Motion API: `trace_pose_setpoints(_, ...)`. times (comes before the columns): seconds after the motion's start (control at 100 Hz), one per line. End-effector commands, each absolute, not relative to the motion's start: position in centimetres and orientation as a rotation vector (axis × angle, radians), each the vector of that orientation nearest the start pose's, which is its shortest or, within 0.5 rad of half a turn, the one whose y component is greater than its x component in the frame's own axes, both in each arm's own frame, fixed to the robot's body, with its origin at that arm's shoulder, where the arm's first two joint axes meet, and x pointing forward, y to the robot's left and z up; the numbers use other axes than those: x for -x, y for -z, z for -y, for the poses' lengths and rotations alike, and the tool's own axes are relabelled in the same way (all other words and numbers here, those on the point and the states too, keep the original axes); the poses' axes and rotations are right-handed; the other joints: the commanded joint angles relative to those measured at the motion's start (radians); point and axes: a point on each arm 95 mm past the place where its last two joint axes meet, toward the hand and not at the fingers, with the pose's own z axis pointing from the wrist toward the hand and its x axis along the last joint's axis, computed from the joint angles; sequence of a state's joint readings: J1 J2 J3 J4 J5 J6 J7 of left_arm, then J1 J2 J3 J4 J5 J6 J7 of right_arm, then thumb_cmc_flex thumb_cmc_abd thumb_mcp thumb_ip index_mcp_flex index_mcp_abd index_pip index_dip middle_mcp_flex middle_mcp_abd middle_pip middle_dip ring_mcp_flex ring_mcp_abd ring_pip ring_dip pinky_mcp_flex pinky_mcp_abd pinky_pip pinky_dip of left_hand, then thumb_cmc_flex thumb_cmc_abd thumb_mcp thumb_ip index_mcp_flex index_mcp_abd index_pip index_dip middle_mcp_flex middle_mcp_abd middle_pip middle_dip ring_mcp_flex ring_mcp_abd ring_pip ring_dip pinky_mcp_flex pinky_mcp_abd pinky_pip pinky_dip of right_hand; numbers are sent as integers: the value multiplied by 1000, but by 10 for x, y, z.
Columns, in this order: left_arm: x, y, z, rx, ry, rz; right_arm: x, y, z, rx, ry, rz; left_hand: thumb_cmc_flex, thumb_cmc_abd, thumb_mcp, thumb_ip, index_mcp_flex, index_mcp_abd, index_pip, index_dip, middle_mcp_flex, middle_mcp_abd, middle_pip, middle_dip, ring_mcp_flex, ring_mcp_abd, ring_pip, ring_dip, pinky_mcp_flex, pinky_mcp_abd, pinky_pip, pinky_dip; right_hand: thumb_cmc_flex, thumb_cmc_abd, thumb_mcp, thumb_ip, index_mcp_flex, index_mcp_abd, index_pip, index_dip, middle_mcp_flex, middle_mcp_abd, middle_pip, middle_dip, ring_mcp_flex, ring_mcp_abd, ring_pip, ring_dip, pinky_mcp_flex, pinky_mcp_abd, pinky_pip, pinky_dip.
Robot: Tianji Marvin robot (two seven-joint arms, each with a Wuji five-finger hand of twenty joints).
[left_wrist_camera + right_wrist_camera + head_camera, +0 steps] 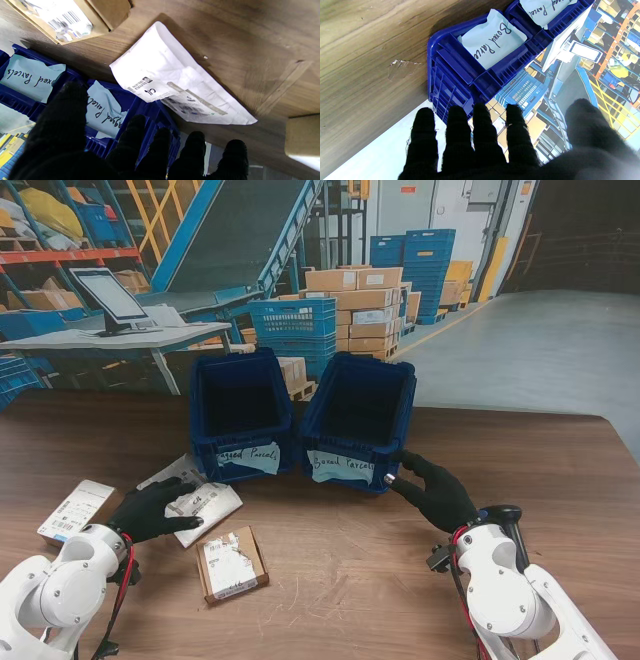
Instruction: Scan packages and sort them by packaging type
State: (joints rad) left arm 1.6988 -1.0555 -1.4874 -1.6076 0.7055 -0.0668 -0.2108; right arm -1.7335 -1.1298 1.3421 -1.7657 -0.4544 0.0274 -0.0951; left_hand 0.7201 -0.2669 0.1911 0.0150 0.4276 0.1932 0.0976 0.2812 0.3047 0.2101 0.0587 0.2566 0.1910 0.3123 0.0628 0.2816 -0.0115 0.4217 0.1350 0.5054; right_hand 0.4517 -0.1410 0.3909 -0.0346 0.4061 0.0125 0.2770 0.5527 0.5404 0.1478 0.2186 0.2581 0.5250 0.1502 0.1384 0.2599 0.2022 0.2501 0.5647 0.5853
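Observation:
Two empty blue bins stand side by side at mid-table: the one labelled "Bagged Parcels" (240,405) on the left, the one labelled "Boxed Parcels" (358,415) on the right. A white bagged parcel (205,502) lies just in front of the bagged bin. My left hand (150,510) hovers open at its left edge, fingers spread (135,132), with the bag (175,82) just beyond them. A labelled cardboard box (232,565) lies nearer to me. My right hand (432,490) is open by the boxed bin's front right corner (450,65), holding nothing.
Another flat labelled parcel (77,510) lies at the far left of the table. A black object (505,515) sits by my right wrist; I cannot tell what it is. Behind the table are a desk with a monitor (108,295), stacked cartons and blue crates.

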Motion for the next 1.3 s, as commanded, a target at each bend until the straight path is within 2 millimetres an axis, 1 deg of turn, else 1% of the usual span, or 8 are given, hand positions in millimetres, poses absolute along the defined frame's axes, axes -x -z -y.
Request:
trace_pose_setpoints(0.0, -384, 338, -101, 1672, 1397, -1444, -366, 304, 13, 2266, 2422, 1311, -32, -26, 44, -28, -39, 23, -22, -18, -14, -20, -26, 11, -37, -26, -16, -13, -22, -9, -20, -11, 0, 23, -11, 30, 18, -8, 0, 2, 1, -32, -6, 1, -4, -10, -3, 24, -11, -4, 2, 12)
trace_pose_setpoints(0.24, -394, 344, -108, 1674, 1300, -1511, -366, 304, 13, 2265, 2422, 1305, -30, -33, 4, -45, -82, 37, -50, -31, -48, -30, -22, 11, -49, -31, -21, -15, -30, -10, -22, -10, 1, 22, -11, 30, 18, -7, 0, 2, 3, -31, -5, 1, -5, -8, -3, 24, -12, -4, 2, 12)
trace_pose_setpoints(0.57, -409, 349, -105, 1678, 1244, -1515, -366, 304, 13, 2256, 2421, 1300, -18, -14, -69, -41, -125, 59, -77, -49, -98, -31, 12, 15, -59, -33, -22, -16, -33, -11, -22, -7, 3, 23, -12, 30, 19, -9, 0, 2, 4, -33, -5, 1, -7, -9, -4, 23, -14, -3, 1, 12)
trace_pose_setpoints(0.63, -410, 349, -102, 1692, 1202, -1514, -366, 304, 13, 2254, 2421, 1300, -24, 0, -99, -41, -126, 77, -79, -52, -91, -24, 49, 29, -48, -31, -18, -14, -24, -6, -18, -4, 3, 22, -12, 30, 19, -8, 1, 3, 4, -32, -5, 1, -4, -9, -3, 24, -14, -3, 1, 12)
trace_pose_setpoints(0.65, -411, 349, -101, 1696, 1188, -1517, -366, 304, 13, 2253, 2421, 1300, -1, 17, -162, -31, -127, 79, -82, -54, -97, -24, 57, 36, -48, -31, -18, -14, -24, -4, -18, -2, 3, 23, -12, 30, 19, -8, 1, 3, 4, -31, -5, 1, -6, -9, -4, 23, -14, -4, 0, 12)
trace_pose_setpoints(0.68, -411, 348, -100, 1706, 1169, -1524, -366, 303, 13, 2253, 2421, 1299, 3, 25, -181, -28, -135, 80, -85, -55, -104, -23, 59, 38, -51, -30, -20, -14, -25, -3, -19, -2, 4, 22, -11, 30, 19, -9, 1, 3, 3, -31, -6, 1, -7, -8, -4, 23, -14, -4, 0, 12)
trace_pose_setpoints(1.17, -421, 351, -86, 1646, 1015, -1578, -367, 301, 17, 2265, 2432, 1276, -24, 38, -202, -29, -143, 98, -90, -55, -129, -16, 67, 19, -54, -23, -19, -16, -26, 9, -19, -4, 6, 21, -13, 30, 20, -8, 1, 3, 5, -31, -6, 1, -9, -8, -5, 23, -15, -5, -1, 13)
trace_pose_setpoints(1.29, -425, 353, -82, 1605, 989, -1586, -367, 300, 17, 2267, 2433, 1269, -24, 25, -202, -30, -120, 109, -84, -53, -112, -7, 72, 17, -41, -18, -14, -15, -17, 16, -13, -5, 7, 22, -13, 30, 24, -8, 3, 3, 7, -31, -5, 2, -7, -6, -4, 23, -16, -3, -1, 13)
